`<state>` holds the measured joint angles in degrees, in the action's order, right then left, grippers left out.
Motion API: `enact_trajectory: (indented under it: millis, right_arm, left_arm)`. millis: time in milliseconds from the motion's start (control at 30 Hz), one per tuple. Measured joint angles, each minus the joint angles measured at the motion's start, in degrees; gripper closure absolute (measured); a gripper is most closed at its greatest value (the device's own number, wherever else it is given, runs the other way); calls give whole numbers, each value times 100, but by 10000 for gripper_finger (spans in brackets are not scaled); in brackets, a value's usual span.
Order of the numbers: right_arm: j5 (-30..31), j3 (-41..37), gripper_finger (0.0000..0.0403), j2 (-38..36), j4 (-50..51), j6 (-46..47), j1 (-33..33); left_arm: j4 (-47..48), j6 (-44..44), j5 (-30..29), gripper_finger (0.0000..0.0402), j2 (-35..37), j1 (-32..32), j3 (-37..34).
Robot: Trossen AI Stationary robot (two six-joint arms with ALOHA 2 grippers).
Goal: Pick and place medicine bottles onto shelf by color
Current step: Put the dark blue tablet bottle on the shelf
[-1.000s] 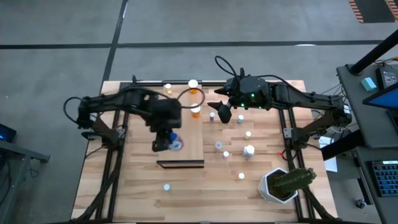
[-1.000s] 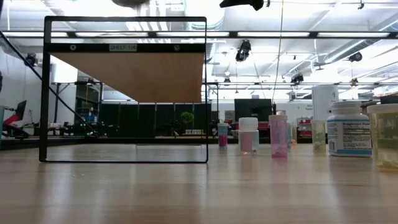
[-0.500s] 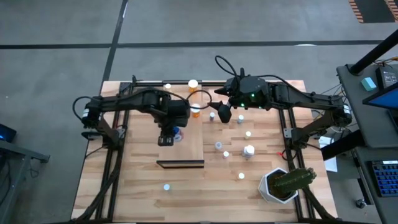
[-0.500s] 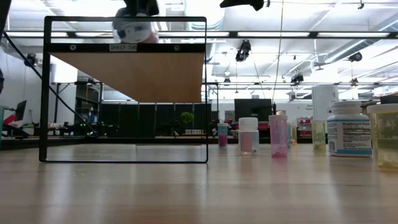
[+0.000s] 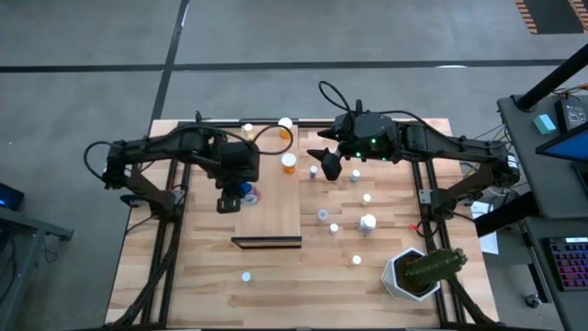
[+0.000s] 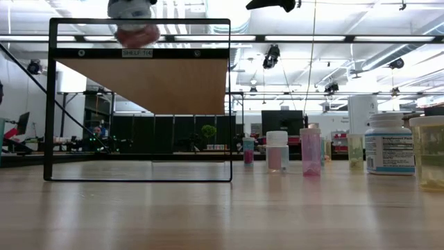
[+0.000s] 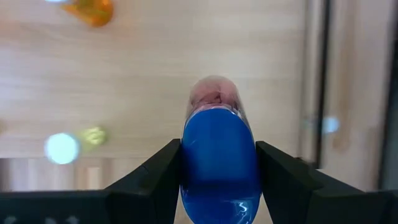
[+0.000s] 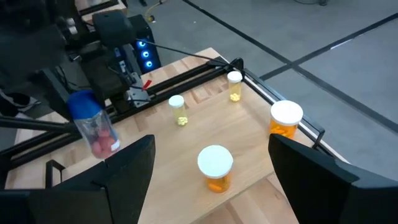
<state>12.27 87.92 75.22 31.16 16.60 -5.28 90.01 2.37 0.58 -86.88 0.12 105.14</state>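
Medicine bottles stand scattered over the right half of the tabletop (image 5: 211, 267), while two orange ones (image 5: 289, 164) sit on the shelf (image 5: 276, 216) near its far end, and the shelf's dark front edge carries a small plate reading "SHELF 104" (image 6: 139, 53). One bottle with a blue cap (image 7: 219, 158) and pinkish contents is clamped between the fingers of the left hand (image 5: 233, 197), held in the air above the shelf's left edge. Right hand (image 5: 331, 169) hangs with fingers spread above the tabletop just off the shelf's far right corner, holding nothing.
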Motion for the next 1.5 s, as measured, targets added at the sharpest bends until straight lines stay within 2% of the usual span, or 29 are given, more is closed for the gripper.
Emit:
enact_trajectory:
  millis: [100, 233, 700, 867, 967, 1200, 1500]
  right_arm:
    - [59, 0, 101, 0, 2, -4, 0]
    - [129, 0, 101, 0, 2, -7, 0]
    - [134, 0, 101, 0, 2, -4, 0]
    - [133, 0, 101, 0, 2, -4, 0]
    - [133, 0, 101, 0, 2, -4, 0]
    - [134, 0, 101, 0, 4, -5, 0]
    - [133, 0, 101, 0, 11, -2, 0]
  left_arm:
    - [7, -219, -423, 240, -76, 0, -221]
    - [3, -488, -701, 240, -279, 2, -298]
    - [0, -588, -693, 237, -457, 0, -406]
    - [-1, -585, -693, 171, -462, 0, -419]
    - [1, -585, -693, 153, -467, 0, -426]
    - [0, -583, -693, 153, -463, -2, -335]
    - [-3, -402, -695, 152, -178, -24, 108]
